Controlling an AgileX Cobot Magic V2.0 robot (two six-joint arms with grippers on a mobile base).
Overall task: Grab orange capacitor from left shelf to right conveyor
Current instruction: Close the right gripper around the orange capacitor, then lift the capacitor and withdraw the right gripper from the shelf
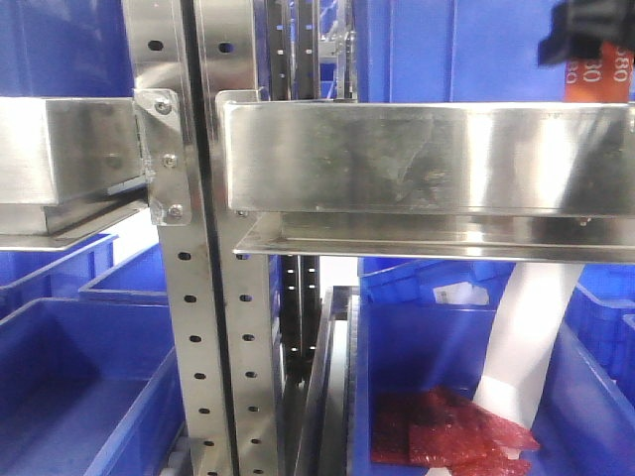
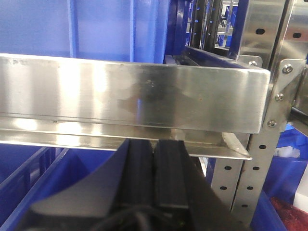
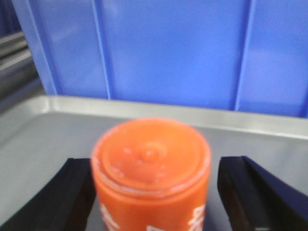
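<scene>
The orange capacitor (image 3: 151, 168) is a cylinder with white print. It stands on a grey steel tray (image 3: 43, 130) in front of a blue bin wall. My right gripper (image 3: 156, 166) is open around it: the left finger (image 3: 72, 192) is against its side and the right finger (image 3: 245, 187) stands off with a gap. In the front view the capacitor (image 1: 595, 71) shows at the top right under the black gripper (image 1: 580, 30). My left gripper (image 2: 154, 144) is shut with nothing in it, just below a steel shelf rail (image 2: 134, 96).
Steel shelf trays (image 1: 417, 159) hang on a perforated upright post (image 1: 203, 327). Blue bins (image 1: 79, 397) sit below on the left. A blue bin (image 1: 595, 397) at the lower right holds red packets (image 1: 446, 431) and a white strip (image 1: 526, 347).
</scene>
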